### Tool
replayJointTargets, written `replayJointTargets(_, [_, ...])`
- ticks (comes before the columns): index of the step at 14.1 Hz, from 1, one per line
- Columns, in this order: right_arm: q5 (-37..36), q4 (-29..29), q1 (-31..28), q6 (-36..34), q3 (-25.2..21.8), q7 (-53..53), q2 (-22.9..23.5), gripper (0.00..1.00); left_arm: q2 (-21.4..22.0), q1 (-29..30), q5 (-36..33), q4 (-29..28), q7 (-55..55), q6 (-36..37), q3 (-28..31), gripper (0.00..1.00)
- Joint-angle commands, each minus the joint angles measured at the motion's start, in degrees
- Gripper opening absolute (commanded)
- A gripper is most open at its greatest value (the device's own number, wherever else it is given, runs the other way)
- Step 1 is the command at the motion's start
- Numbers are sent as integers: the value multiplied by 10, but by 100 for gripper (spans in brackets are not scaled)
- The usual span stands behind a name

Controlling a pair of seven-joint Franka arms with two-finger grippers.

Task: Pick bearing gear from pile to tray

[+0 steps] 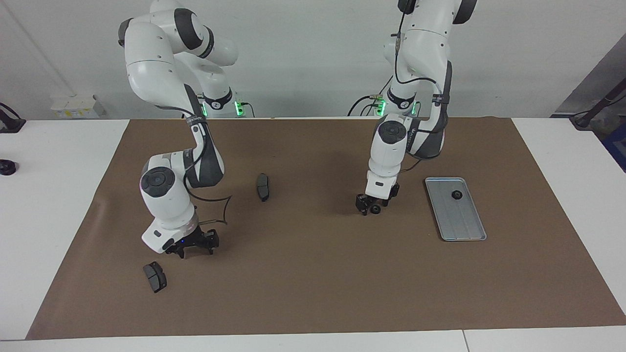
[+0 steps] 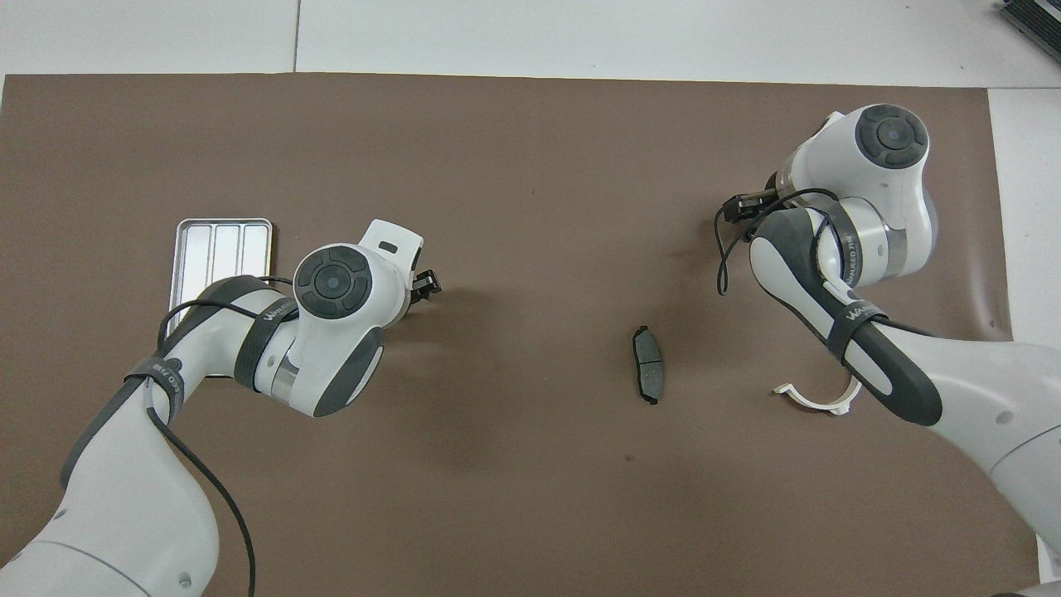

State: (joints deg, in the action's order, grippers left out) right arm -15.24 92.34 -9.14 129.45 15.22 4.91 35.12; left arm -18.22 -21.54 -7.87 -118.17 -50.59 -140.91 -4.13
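Facing view: the left gripper (image 1: 369,209) is sitting low on the brown mat, its fingers open around a small black round bearing gear (image 1: 375,209); the flat ribbed silver-grey metal tray (image 1: 467,230), holding another black gear (image 1: 457,195), is lying beside it toward the left arm's end; the right gripper (image 1: 193,248), fingers spread apart, is hanging near a dark grey brake pad (image 1: 155,276).

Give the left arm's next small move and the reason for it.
Probably close the left gripper on the small black bearing gear and lift it. The gripper sits low at the gear on the brown mat, and the flat silver-grey metal tray, toward the left arm's end, already holds one gear. The right gripper is low beside a dark brake pad.
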Motion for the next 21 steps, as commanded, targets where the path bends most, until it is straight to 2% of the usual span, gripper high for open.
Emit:
replayJointTargets(1, [-1,38,-9,-24,10,8,-30,76,13,-6,-13,-10,-4,8,5,55])
replayJointTargets(3, [2,37,-7,-42,14,13,-30,71,11,-3,-13,-8,4,5,6,6])
replayJointTargets(4, [5,37,-4,-52,14,21,-33,69,10,-1,-13,-4,13,5,7,0])
replayJointTargets(7, [5,38,-2,-69,14,27,-37,59,18,8,-13,9,30,18,10,0])
replayJointTargets(9, [5,38,-4,-69,14,27,-37,55,52,33,-12,11,54,43,8,0])
replayJointTargets(11, [5,37,-6,-64,14,27,-37,49,89,70,-5,10,106,84,6,0])
replayJointTargets(14, [5,36,-11,-49,14,27,-36,48,113,133,21,8,222,121,6,0])
replayJointTargets(18, [6,37,-11,-11,14,32,-31,46,130,212,23,-35,345,119,8,0])
replayJointTargets(20, [7,36,-11,-10,14,41,-30,37,137,236,23,-57,374,115,7,0])
replayJointTargets(21, [7,37,-11,-11,14,47,-30,30,141,237,27,-72,371,102,7,0])
